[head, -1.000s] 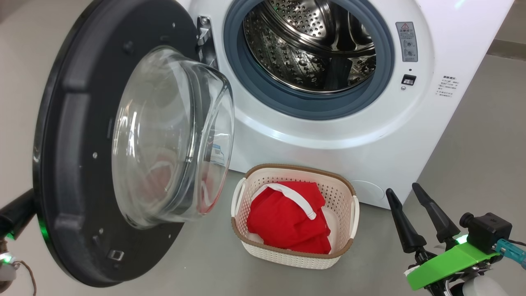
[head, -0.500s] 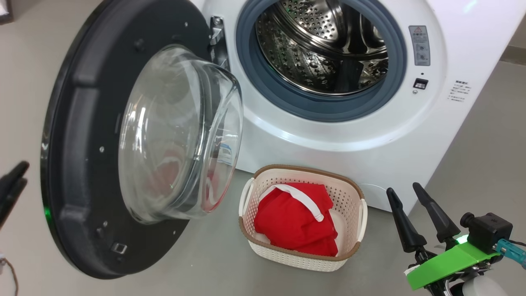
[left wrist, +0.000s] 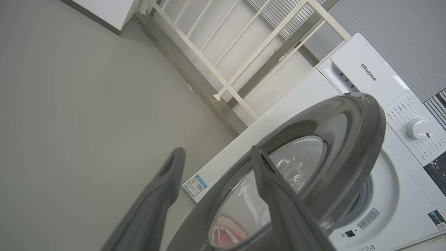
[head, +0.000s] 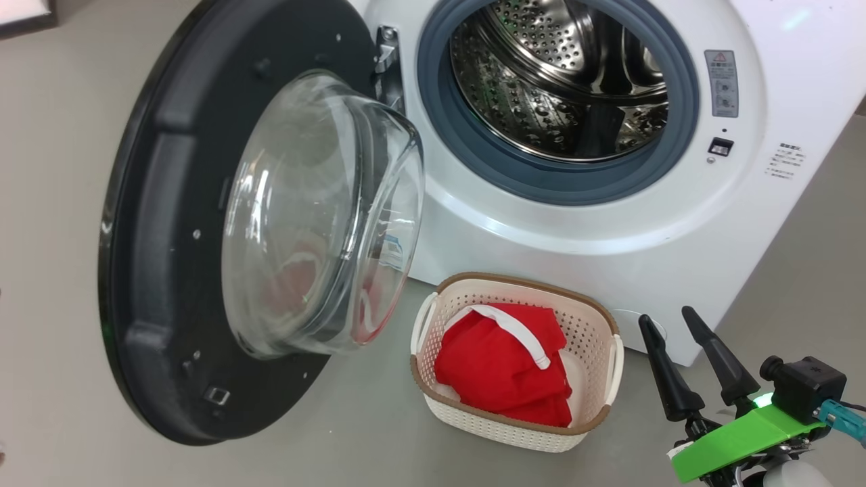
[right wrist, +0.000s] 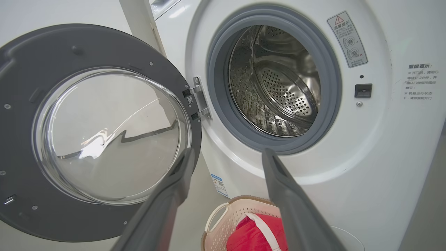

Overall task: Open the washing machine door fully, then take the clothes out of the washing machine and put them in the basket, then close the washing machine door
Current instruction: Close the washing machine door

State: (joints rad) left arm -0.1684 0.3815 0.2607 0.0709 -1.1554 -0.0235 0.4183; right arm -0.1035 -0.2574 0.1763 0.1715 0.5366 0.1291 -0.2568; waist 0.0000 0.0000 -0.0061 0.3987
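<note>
The door hangs wide open at nine o'clock in the head view, swung out on its hinge, its glass bowl bulging toward the camera with a red reflection low in the glass. From twelve to one o'clock the washer shows its grey-blue gasket ringing the steel drum. The basket sits on the grey floor at six o'clock, just in front of the washer's base and near the door. The clothes lie inside it, a white trim band across the top of the heap. At four o'clock the right gripper hovers near the basket's right side but apart from it, fingers spread with nothing between them, above a green mount. In the left wrist view the left gripper is likewise released, fingers parted and empty, pointing up past the door's outer rim toward the washer's side. One finger overlaps that rim in the picture, though whether they touch cannot be told.
</note>
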